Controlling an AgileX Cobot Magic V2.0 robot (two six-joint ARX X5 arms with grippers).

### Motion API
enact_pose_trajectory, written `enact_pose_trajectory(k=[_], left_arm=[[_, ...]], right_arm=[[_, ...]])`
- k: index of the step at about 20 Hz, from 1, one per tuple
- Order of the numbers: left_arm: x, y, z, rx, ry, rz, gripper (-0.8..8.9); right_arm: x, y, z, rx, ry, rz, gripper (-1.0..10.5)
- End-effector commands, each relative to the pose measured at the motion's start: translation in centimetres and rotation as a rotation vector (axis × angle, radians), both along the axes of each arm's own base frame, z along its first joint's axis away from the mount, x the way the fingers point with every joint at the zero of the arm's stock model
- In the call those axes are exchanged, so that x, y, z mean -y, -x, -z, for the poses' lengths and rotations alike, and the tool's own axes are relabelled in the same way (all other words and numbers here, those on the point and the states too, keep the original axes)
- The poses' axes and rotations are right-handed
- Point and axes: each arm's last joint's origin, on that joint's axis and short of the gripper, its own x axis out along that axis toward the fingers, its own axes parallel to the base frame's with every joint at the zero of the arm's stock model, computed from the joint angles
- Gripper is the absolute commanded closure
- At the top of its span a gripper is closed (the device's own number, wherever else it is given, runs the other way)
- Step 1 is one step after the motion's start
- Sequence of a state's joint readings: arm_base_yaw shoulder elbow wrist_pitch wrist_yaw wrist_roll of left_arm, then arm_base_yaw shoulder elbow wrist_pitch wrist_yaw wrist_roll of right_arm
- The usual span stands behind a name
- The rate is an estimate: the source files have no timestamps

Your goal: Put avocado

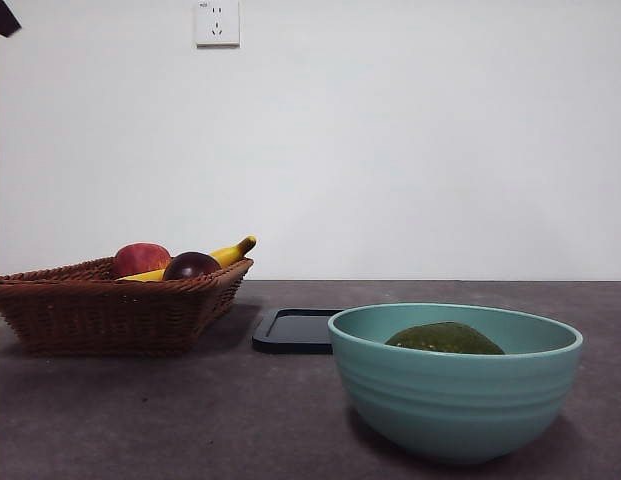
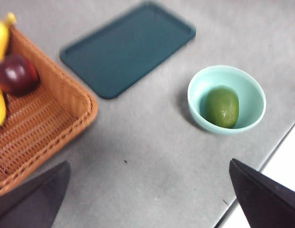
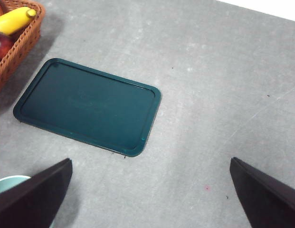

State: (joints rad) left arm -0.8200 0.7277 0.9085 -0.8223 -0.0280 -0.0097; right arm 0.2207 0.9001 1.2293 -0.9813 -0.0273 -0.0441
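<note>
The dark green avocado (image 1: 445, 338) lies inside a pale teal bowl (image 1: 456, 410) near the front right of the table; in the left wrist view the avocado (image 2: 223, 106) rests in the bowl (image 2: 199, 85). My left gripper (image 2: 149, 202) hangs high above the table, open and empty, well away from the bowl. High over the dark tray, my right gripper (image 3: 149, 197) is open with nothing in it; only a sliver of the bowl (image 3: 9, 180) shows there.
A wicker basket (image 1: 100, 310) at the left holds a red apple (image 1: 140, 258), a dark purple fruit (image 1: 191, 265) and a banana (image 1: 230, 252). A flat dark tray (image 1: 295, 330) lies between basket and bowl. An arm's black tip (image 1: 2, 17) shows at the top left corner.
</note>
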Motion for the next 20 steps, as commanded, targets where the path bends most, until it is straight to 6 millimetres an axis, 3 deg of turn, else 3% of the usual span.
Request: enact_pose_trajectory(k=[1, 4, 9, 14, 20], left_arm=[[0.2, -0.1, -0.6, 0.032, 0.02, 0.01, 2.51], [0.2, -0.1, -0.6, 0.038, 0.027, 0.009, 2.51], [0.2, -0.1, -0.7, 0.038, 0.028, 0.009, 2.51], [0.2, -0.1, -0.6, 0.038, 0.027, 0.009, 2.52], [0.2, -0.1, -0.6, 0.038, 0.027, 0.009, 2.51]], right_arm=[[-0.1, -0.1, -0.3, -0.006, -0.017, 0.004, 2.3], [-0.7, -0.6, 0.7, -0.127, -0.069, -0.099, 2.3], [-3.7, -3.9, 4.2, -0.44, -0.067, -0.223, 2.4], [-7.2, -8.2, 9.1, -0.678, 0.0, -0.307, 2.5], [-10.3, -11.5, 14.7, -0.84, 0.073, -0.361, 2.5]])
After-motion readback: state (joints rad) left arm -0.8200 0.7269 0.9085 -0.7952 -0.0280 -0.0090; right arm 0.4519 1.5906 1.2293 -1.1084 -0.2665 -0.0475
